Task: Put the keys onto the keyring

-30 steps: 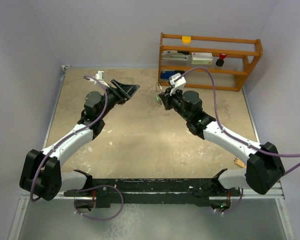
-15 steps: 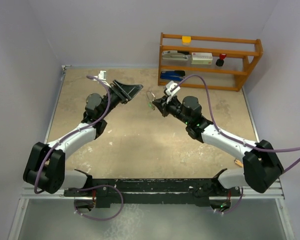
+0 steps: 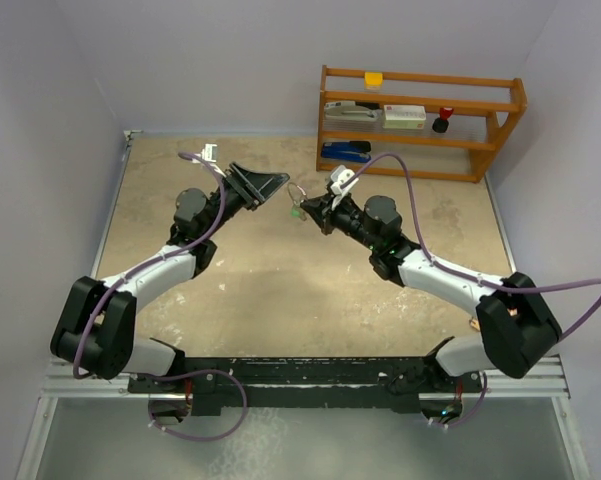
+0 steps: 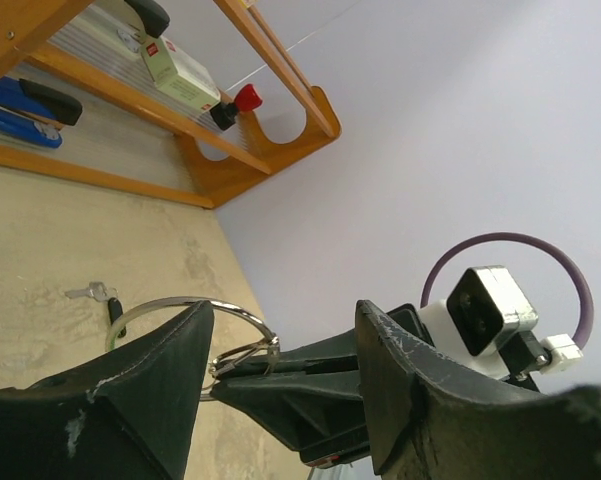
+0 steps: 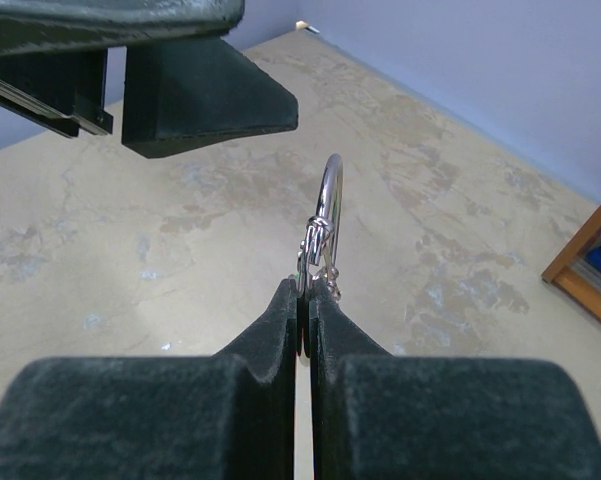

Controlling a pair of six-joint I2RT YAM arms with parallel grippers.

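Observation:
My right gripper point(image 3: 312, 210) point(image 5: 303, 286) is shut on the keyring point(image 3: 298, 194) point(image 5: 328, 190), pinching it at its near side, where small silver pieces cluster. It holds the ring edge-on above the table. A green key point(image 3: 296, 211) hangs under the ring. My left gripper point(image 3: 270, 188) point(image 4: 280, 325) stands open just left of the ring, facing it. In the left wrist view the keyring point(image 4: 242, 322) and the right fingertips sit in the gap between my left fingers. A small key with a dark head point(image 4: 102, 298) shows beyond the ring; whether it lies on the table is unclear.
A wooden shelf point(image 3: 500, 120) stands at the back right with a stapler point(image 3: 342, 150), a box point(image 3: 404, 115) and a red-topped item point(image 3: 442, 118). The white piece at the back left is part of my left arm. A small tan thing point(image 3: 477, 325) lies by the right arm's base.
The right gripper has carried the keyring left, towards the table's middle. The left gripper has moved only slightly right, so the two now nearly touch.

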